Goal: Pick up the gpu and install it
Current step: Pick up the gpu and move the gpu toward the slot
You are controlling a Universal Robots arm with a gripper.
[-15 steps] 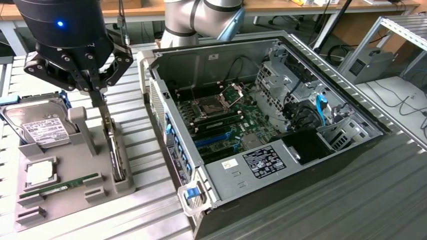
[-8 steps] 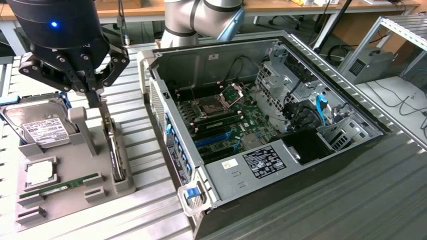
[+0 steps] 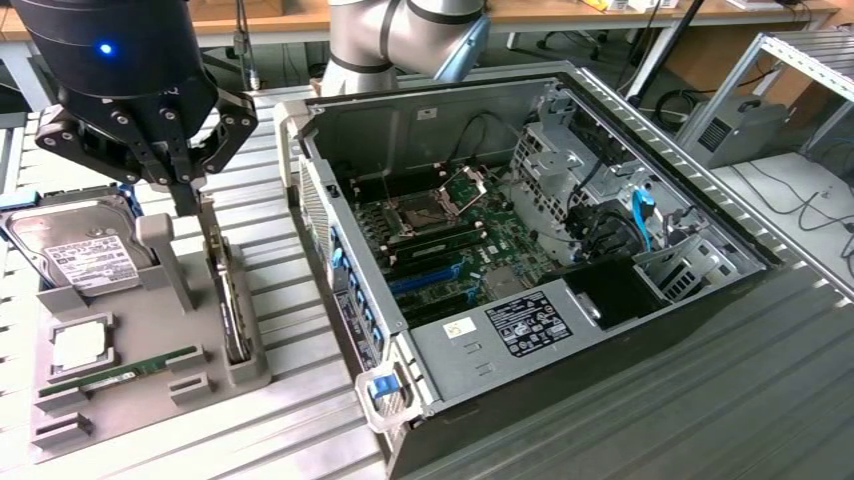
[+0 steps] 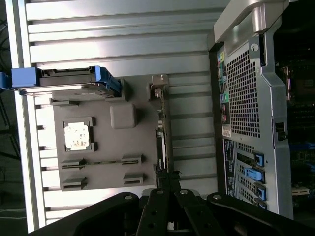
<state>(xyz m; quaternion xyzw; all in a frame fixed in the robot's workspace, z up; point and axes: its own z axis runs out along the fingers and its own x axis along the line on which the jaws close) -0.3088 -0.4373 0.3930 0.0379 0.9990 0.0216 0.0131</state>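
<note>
Little is done: the gripper [image 3: 191,195] is shut above the slim dark gpu card [image 3: 227,290], standing in its grey holder tray [image 3: 160,320] at nine o'clock of the open computer case [image 3: 454,350] in the exterior view; gripping, lifting and installing remain.

Pincer: black metal pincer [image 3: 188,190] — closed on nothing, above one end of the slim dark gpu card [image 3: 231,300]
Card: upright in grey plastic tray [image 3: 147,325]

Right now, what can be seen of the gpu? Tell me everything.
The gpu is a slim dark card standing on its long edge in a slot of the grey holder, beside the open computer case. The wrist view shows it edge-on, with a silver metal bracket at the end away from the tool. The shut tool sits over the other end; contact cannot be told.
</note>
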